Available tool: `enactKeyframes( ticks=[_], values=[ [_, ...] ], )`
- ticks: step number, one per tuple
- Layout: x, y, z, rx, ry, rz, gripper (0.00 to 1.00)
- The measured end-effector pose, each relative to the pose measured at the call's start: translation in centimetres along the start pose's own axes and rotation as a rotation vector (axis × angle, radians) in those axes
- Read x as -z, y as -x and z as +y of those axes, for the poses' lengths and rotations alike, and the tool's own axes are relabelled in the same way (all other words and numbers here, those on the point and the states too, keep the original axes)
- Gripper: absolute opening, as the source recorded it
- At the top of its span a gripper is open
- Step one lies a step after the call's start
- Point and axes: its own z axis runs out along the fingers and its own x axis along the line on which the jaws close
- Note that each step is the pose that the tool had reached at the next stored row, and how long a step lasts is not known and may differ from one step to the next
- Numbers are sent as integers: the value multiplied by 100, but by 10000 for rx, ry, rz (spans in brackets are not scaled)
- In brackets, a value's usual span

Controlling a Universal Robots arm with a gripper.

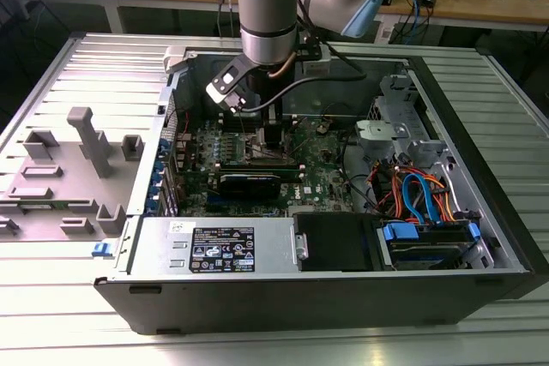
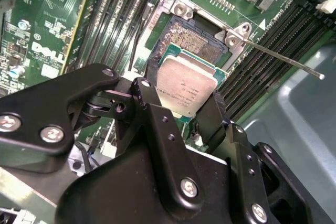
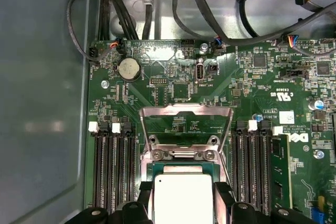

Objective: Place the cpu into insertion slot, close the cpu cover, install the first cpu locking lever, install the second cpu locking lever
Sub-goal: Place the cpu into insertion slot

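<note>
Slatted metal desk is carrying an open computer case, with the arm reaching inside. Its fingers are clamping the cpu by two opposite edges, holding it over the insertion slot and partly covering it. The cpu cover is standing raised open.

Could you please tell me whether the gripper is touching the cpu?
Touching: in the second wrist view the fingers of the gripper press flush on opposite edges of the cpu, no gap.
</note>
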Motion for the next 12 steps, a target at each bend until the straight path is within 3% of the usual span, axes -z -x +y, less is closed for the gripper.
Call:
enactKeyframes(
  ticks=[12],
  values=[
    [-118, 4, -42, 321, -55, 24, 54]
  ],
)
